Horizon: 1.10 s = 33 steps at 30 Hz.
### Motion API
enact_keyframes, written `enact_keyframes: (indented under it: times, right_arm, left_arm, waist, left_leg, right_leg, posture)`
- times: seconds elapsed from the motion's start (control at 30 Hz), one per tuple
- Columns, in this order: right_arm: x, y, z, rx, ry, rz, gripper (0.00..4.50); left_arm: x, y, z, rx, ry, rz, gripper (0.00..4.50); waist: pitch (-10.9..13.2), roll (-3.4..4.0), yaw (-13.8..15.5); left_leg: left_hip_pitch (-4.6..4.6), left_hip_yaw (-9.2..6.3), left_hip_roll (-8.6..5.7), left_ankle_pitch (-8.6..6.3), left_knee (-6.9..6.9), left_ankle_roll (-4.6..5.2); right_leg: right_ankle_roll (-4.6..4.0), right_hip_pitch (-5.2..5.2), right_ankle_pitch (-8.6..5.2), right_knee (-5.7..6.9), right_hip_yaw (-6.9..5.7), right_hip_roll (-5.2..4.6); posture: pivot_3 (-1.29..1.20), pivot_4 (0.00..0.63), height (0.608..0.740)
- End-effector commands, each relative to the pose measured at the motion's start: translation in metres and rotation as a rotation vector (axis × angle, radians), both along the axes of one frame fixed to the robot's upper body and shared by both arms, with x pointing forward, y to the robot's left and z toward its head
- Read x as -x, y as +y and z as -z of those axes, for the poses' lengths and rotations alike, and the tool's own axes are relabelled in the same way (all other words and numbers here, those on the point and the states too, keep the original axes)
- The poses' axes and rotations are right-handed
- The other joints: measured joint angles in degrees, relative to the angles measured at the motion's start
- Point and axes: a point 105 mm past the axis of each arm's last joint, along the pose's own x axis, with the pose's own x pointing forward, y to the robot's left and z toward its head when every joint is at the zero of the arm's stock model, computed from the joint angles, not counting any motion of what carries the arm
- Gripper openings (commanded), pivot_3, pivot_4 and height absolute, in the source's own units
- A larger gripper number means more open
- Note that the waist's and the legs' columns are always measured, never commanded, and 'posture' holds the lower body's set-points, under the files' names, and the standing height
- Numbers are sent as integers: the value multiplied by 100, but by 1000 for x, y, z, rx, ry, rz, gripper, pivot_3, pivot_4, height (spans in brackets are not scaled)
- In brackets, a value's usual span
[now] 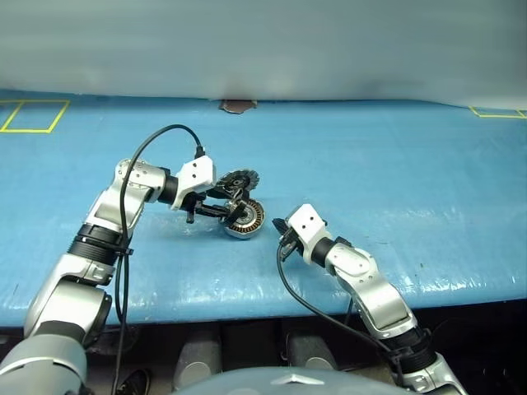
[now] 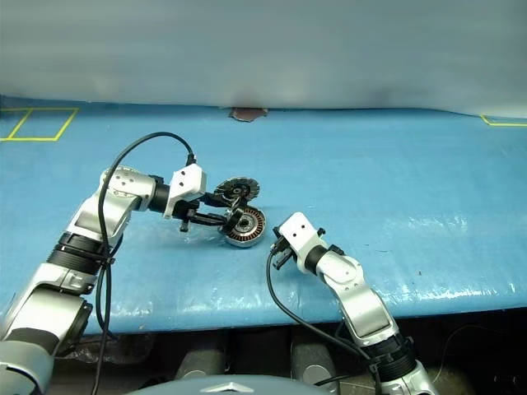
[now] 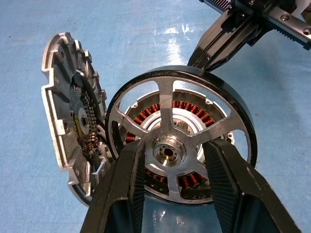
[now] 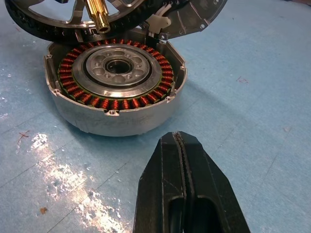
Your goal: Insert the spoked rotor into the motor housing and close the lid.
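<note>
Robotics lab, blue-covered bench [image 1: 395, 164], yellow tape markings [image 1: 33, 116]

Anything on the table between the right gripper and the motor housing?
No. Bare blue table separates the shut right gripper from the motor housing, clearest in the right wrist view.

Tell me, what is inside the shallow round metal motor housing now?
Inside the shallow round metal motor housing: copper-orange windings around a silver hub. The spoked rotor above covers its far edge.

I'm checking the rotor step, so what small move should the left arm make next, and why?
Probably lower the spoked rotor, held in the left gripper, straight down. In the right wrist view it hangs tilted just above the motor housing, its brass shaft not yet in the hub, with the lid open.
</note>
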Motion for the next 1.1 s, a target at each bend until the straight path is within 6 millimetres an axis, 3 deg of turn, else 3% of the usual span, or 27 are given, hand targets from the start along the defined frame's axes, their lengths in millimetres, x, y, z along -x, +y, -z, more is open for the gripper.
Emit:
enact_keyframes:
  times: [0.03, 0.43, 0.63, 0.9, 1.1]
  right_arm:
    - [-1, 2, -13, -28, -50, 0, 0]
    - [-1, 2, -14, -38, -54, 17, 0]
    - [-2, 0, -14, -38, -59, 27, 0]
    - [-3, 1, -15, -37, -64, 28, 0]
    - [-3, 0, -14, -27, -64, 28, 0]
  left_arm:
    - [-5, -3, -7, -23, -50, 13, 1690]
    - [-10, -3, -5, -63, -35, 34, 1690]
    - [-12, -3, -11, -47, -40, 26, 3479]
    - [-15, -4, -32, 69, -51, -3, 3479]
    - [-17, 3, -34, 93, -56, -47, 3479]
  waist:
    - [0, 0, 1]
    - [0, 0, -7]
    - [0, 0, -2]
    - [1, 0, -2]
    - [1, 0, -4]
  left_leg:
    - [0, 0, 0, 0, 0, 0]
    - [2, 1, 0, 0, -2, 0]
    - [-2, 1, 0, 0, -3, 0]
    - [-2, 0, 0, 0, -3, 0]
    - [-2, 0, 0, 0, -5, 0]
  right_leg:
    - [0, 0, 0, 0, 0, 0]
    - [0, 0, 0, 0, 0, 0]
    - [0, -2, 0, -2, 0, 0]
    - [0, -2, 0, -2, 0, 0]
    - [0, -3, 0, -3, 0, 0]
  posture:
    - [0, 150, 740]
    - [0, 150, 740]
    - [0, 150, 740]
    - [0, 150, 740]
    - [0, 150, 740]
